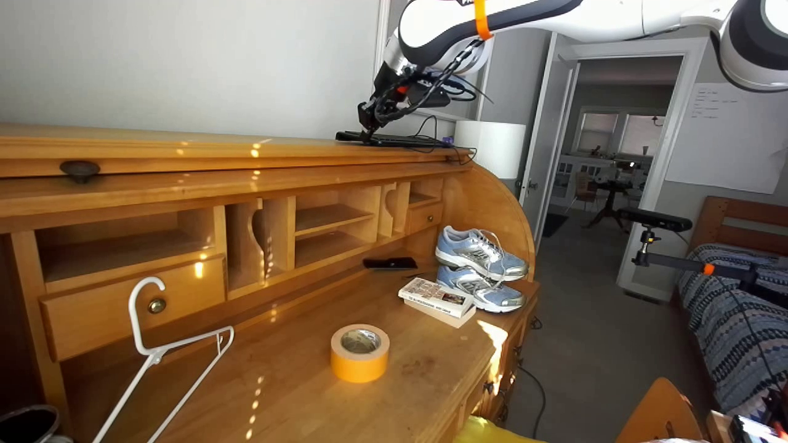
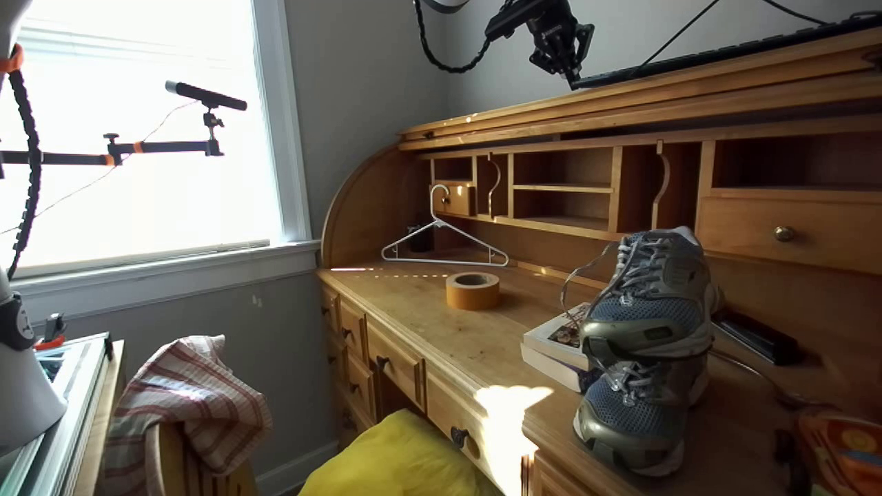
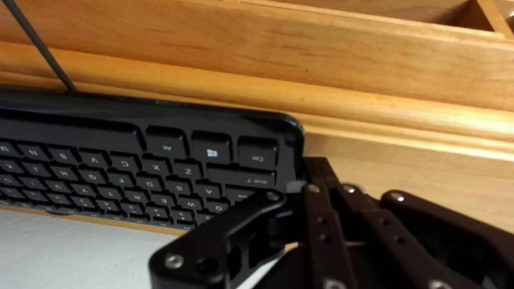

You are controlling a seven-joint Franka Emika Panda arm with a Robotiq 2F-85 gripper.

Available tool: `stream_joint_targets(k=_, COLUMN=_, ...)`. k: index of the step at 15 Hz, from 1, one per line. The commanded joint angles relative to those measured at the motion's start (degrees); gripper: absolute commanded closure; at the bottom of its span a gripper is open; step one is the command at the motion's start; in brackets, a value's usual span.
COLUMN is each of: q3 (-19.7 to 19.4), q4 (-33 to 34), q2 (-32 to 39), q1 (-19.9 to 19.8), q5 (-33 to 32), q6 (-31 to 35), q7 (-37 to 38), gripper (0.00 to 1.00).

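Reaching in from the right of an exterior view, my white arm (image 1: 603, 21) runs nearly level, then bends at the wrist so that my gripper (image 3: 316, 160) slants down toward the wooden top ledge (image 1: 203, 143) above the worktop (image 1: 295, 394). I have the gripper clenched, its two fingers (image 3: 311, 170) pressed side by side. Their tips sit just beside the end of a black keyboard (image 3: 148, 160), near its Ctrl key (image 3: 257, 152); whether they touch its edge I cannot tell. The keyboard lies flat along the ledge, its lettering upside down in the wrist view, and a dark cable (image 3: 39, 44) slants to its edge.

Below the ledge runs a bank of pigeonholes (image 1: 283, 234). At its near end in an exterior view, a wide compartment (image 1: 123, 246) sits over a large drawer (image 1: 98, 314) standing slightly out of its frame, contents hidden, with a white hanger (image 1: 155, 354) in front. Next come a curved divider (image 1: 239, 252), a middle compartment split by a shelf (image 1: 332, 218), and a small drawer (image 1: 418, 218) under a cubby (image 1: 425, 197). A dark cup (image 1: 28, 421) stands open-topped at the picture's lower corner, too dark inside to read.
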Motion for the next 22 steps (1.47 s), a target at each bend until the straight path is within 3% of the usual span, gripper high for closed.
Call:
stream_joint_targets(k=1, q3=-0.63, q4=-1.22, q2=-0.85, q1=-0.62, q5=0.11, q6=0.34, q7=0.93, gripper=1.0)
stream_joint_targets(k=22, q3=-1.68, q4=0.03, q2=-0.23, q1=-1.57, q5=-0.14, q6=-0.36, q7=1.32, gripper=1.0)
